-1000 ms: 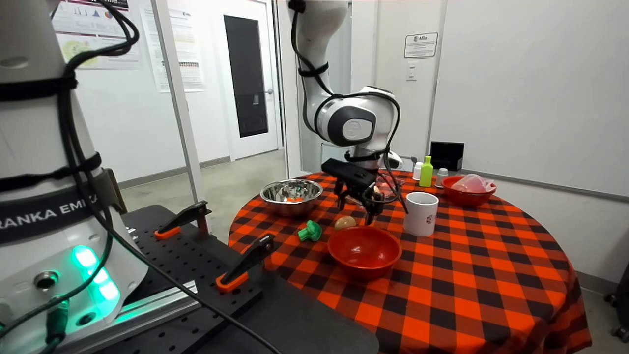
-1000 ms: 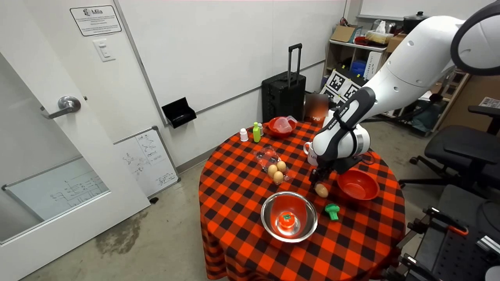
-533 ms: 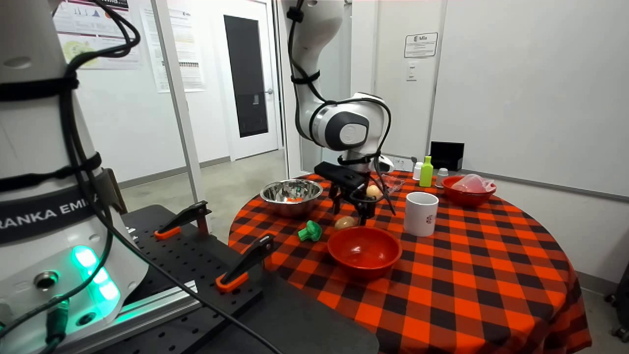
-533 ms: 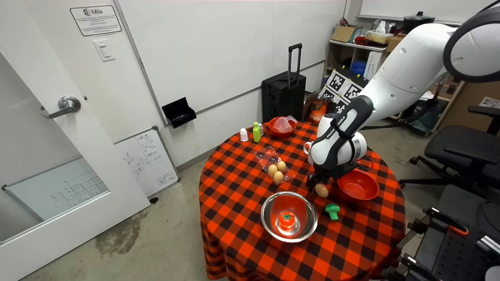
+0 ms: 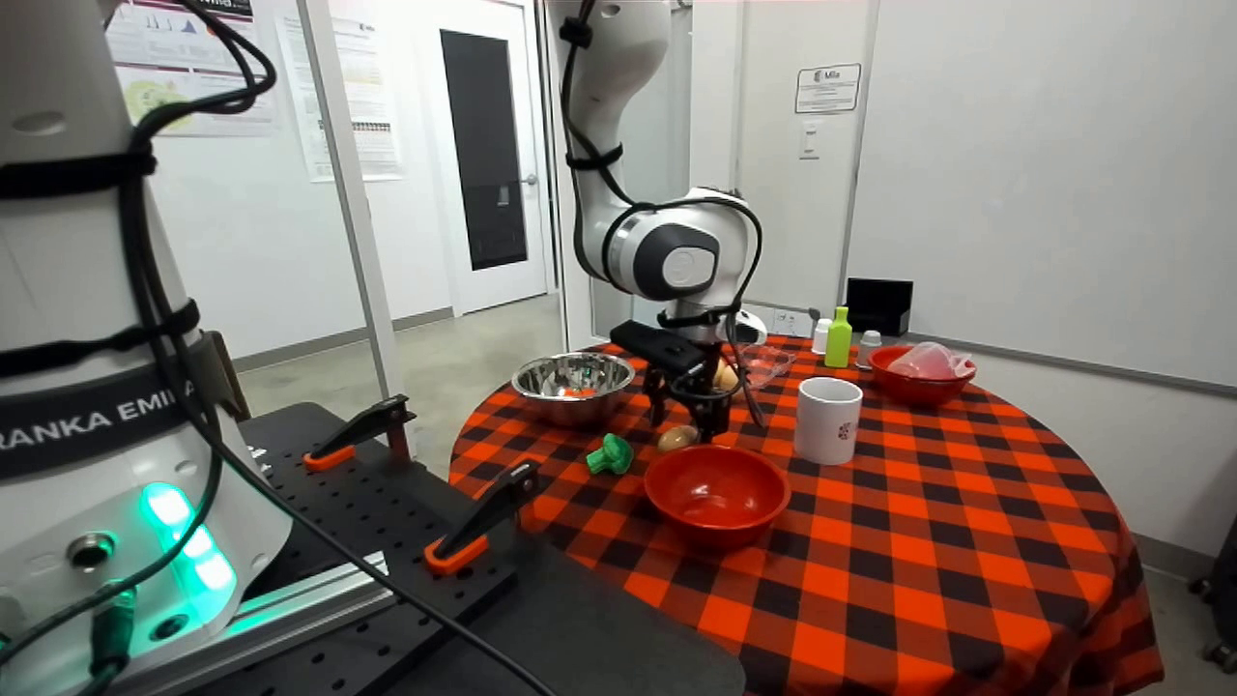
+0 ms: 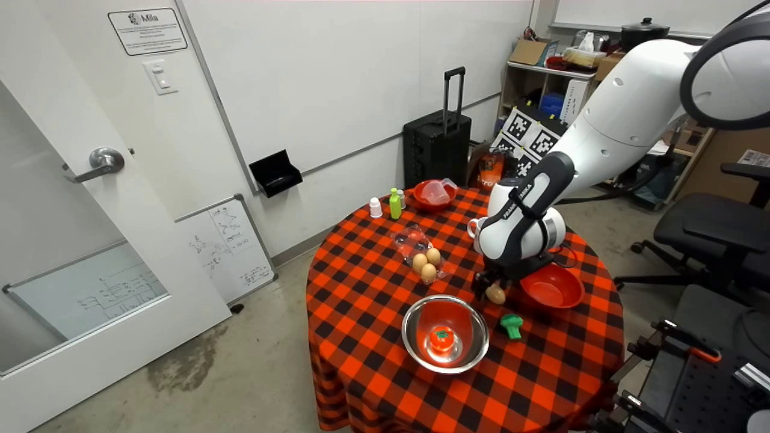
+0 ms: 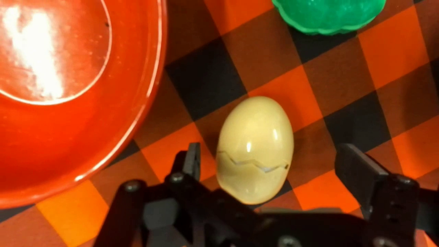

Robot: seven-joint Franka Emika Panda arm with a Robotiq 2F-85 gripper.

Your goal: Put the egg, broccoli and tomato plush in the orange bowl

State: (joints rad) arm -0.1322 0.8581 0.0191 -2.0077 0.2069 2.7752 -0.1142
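In the wrist view a cream-brown egg (image 7: 255, 147) with a zigzag crack line lies on the checked cloth. My gripper (image 7: 270, 145) is open, one finger to each side of the egg, with cloth showing between it and both pads. The orange bowl (image 7: 128, 82) is close by, nothing in it, and also shows in an exterior view (image 5: 717, 493). Bright green broccoli (image 6: 512, 325) lies near the egg; its edge reaches into the wrist view's top. The tomato plush (image 6: 442, 338) sits inside the shiny steel bowl (image 6: 415, 355).
A white mug (image 5: 828, 420) stands behind the orange bowl. Three more eggs (image 6: 428, 273) lie at a clear plastic carton (image 6: 412, 240). Farther back are a green bottle (image 6: 394, 204), white shakers (image 6: 375, 207) and a red dish (image 5: 918, 389) holding a pinkish cup.
The arm has come down and shifted away from the mug, bringing the gripper over the egg. The jaws still stand wide; egg, broccoli, tomato and bowls keep their places.
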